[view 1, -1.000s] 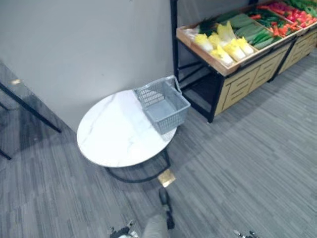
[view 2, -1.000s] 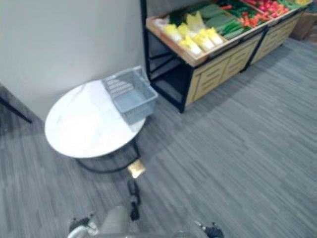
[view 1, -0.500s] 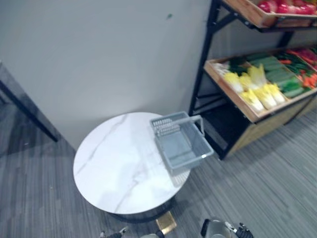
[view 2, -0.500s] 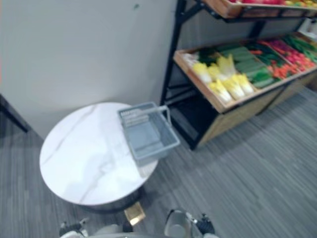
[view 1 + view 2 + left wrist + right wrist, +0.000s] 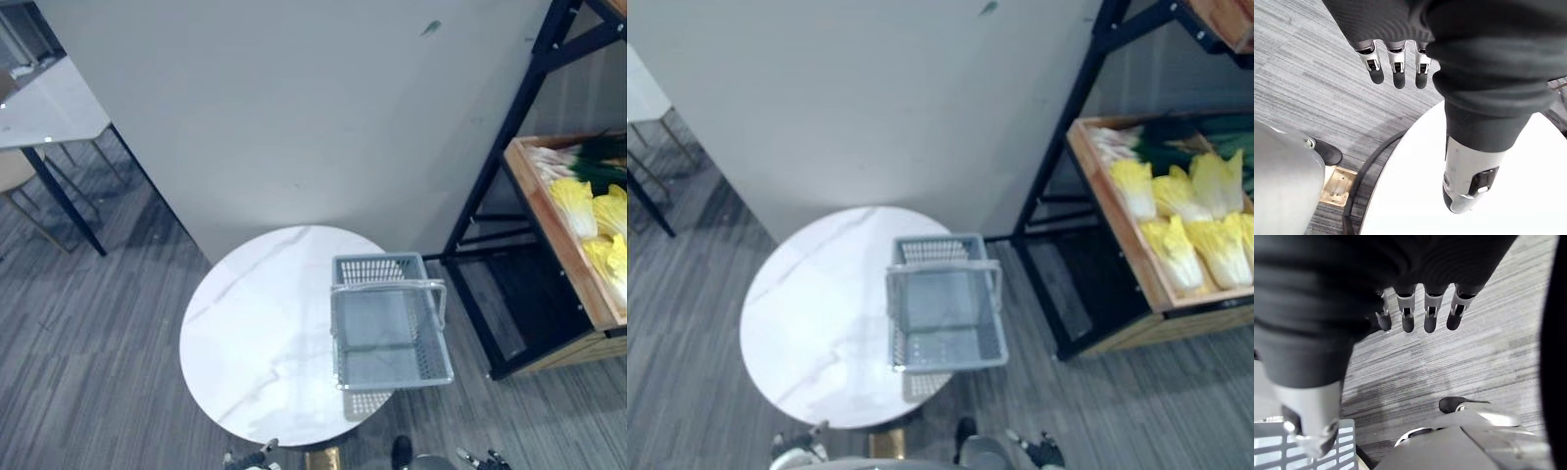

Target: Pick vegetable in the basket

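- A plain wall (image 5: 294, 108) stands behind everything. A second table (image 5: 44, 103) stands off to the left, well out of the way.
- The stand (image 5: 495, 166) is on the right. Its black post is between the bench and the wooden tray (image 5: 1127, 264), but the tray is open at its front.
- The round white bench (image 5: 255, 343) holds just the basket.
- The grey plastic basket (image 5: 380, 268) is empty. It sits on the bench's right side with its handle across the top and a near corner past the edge.
- The yellow cabbages (image 5: 1176, 250), the vegetables to pick, lie in the tray, well apart from the basket. They are probably light and leafy, with soft tips that bruise, so the firmer pale base is the better place to take hold.
- The left robot hand (image 5: 1397, 68) hangs by the bench edge, fingers straight and empty. The right robot hand (image 5: 1430, 308) hangs over the floor by the basket's corner, also straight and empty.
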